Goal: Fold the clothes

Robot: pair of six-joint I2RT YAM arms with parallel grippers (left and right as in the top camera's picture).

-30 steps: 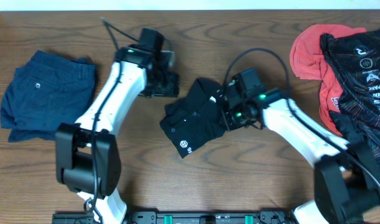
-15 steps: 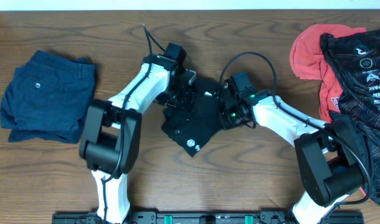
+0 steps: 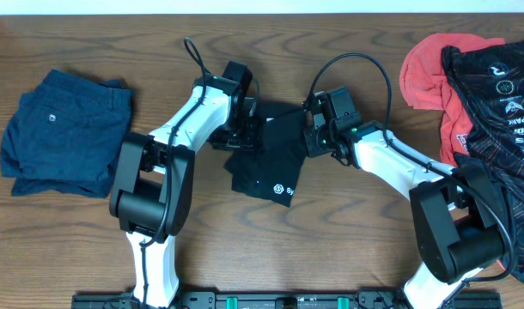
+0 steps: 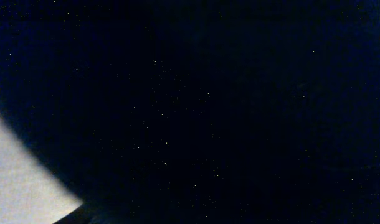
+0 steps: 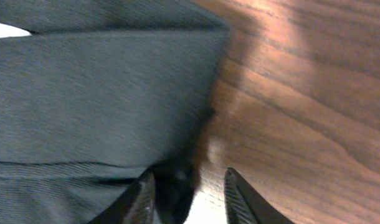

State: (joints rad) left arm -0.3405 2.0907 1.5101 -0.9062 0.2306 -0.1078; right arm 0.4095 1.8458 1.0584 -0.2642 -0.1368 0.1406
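Swung round since half a second ago, the black shirt (image 3: pixel 271 159) no longer sits as a diamond. It now lies as a near-upright folded block at the centre of the overhead view, and the white logo (image 3: pixel 279 190) has shifted right along the lower edge.

At far left the navy shorts (image 3: pixel 64 129) lie flat, close beside the left arm. Next comes the left gripper (image 3: pixel 242 133), pressed against the block's upper left edge. Its wrist view is almost wholly dark, so I cannot tell how its jaws stand.

The block's long axis runs from upper centre down to lower centre, tilted slightly. The right gripper (image 3: pixel 314 137) meets the upper right edge. In the right wrist view its jaws stand narrowly apart, the cloth's edge reaching between them beside the left finger (image 5: pixel 145 196), with bare table (image 5: pixel 289 112) to the right.

Both arms flank the same upper half, equally near, so the lower half probably folds upward next. The red garment (image 3: pixel 423 73) lies at upper right.
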